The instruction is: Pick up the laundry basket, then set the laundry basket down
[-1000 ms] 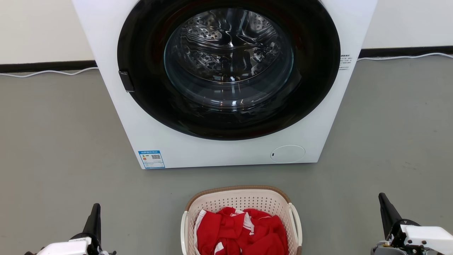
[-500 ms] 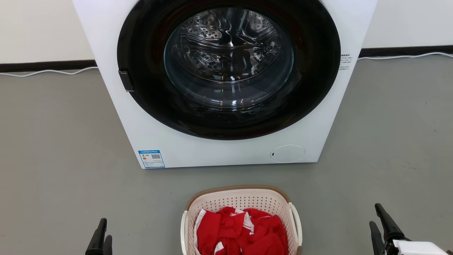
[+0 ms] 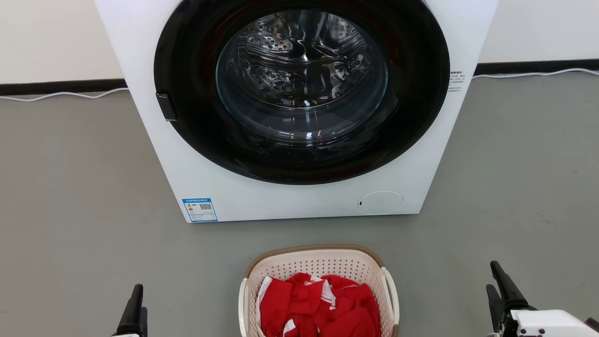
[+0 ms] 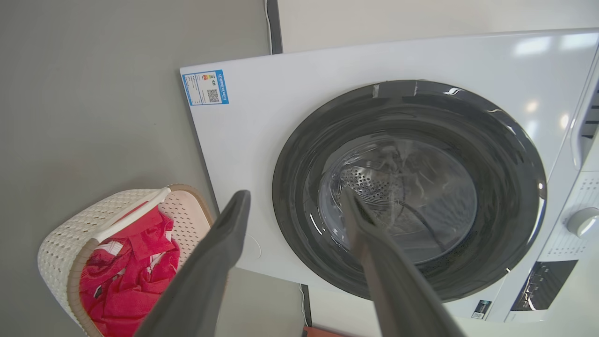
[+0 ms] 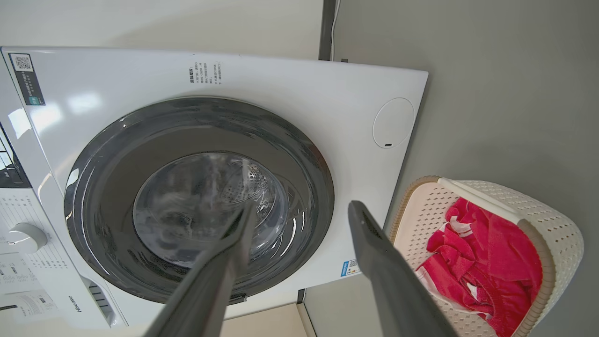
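Grey floor (image 3: pixel 70 187): laundry basket (image 3: pixel 318 263) sits untouched by the washing machine (image 3: pixel 290 201); left pincer (image 4: pixel 295 194) and right pincer (image 5: pixel 303 208) spread, empty, lift not yet begun.

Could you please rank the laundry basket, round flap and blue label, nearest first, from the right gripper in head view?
1. laundry basket, left of the right gripper.
2. round flap, lower right of washer.
3. blue label, its lower left.
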### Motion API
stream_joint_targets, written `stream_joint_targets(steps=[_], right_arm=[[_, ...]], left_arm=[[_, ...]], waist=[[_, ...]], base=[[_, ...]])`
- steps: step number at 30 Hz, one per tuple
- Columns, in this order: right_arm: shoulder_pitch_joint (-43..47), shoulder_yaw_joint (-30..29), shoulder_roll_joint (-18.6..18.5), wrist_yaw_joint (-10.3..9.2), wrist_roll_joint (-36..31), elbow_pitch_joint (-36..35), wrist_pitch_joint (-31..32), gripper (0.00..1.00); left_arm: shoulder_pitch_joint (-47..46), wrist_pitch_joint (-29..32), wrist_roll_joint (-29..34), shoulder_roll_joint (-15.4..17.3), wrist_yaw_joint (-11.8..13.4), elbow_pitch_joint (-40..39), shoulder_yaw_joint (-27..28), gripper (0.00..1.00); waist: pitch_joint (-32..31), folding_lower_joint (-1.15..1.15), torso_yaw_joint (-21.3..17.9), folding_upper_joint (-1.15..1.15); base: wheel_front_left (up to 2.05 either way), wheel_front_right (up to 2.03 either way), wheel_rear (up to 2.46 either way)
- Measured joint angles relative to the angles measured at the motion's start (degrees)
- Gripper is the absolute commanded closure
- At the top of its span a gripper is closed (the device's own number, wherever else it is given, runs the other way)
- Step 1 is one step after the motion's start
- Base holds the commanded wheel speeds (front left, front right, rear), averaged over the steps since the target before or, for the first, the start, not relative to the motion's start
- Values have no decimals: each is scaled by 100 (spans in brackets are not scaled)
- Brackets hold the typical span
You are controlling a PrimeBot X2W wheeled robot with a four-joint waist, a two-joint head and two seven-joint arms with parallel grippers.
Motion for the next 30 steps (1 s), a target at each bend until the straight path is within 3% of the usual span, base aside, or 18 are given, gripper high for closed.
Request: stream_joint_targets(steps=[30], right_arm=[[-554,625,-302,0,-1809,455,-492,0]], left_arm=[[-235,-456,2220,116,-3,177,-459,0]], waist=[[13,-1,-23,0]], base=[[0,0,0]])
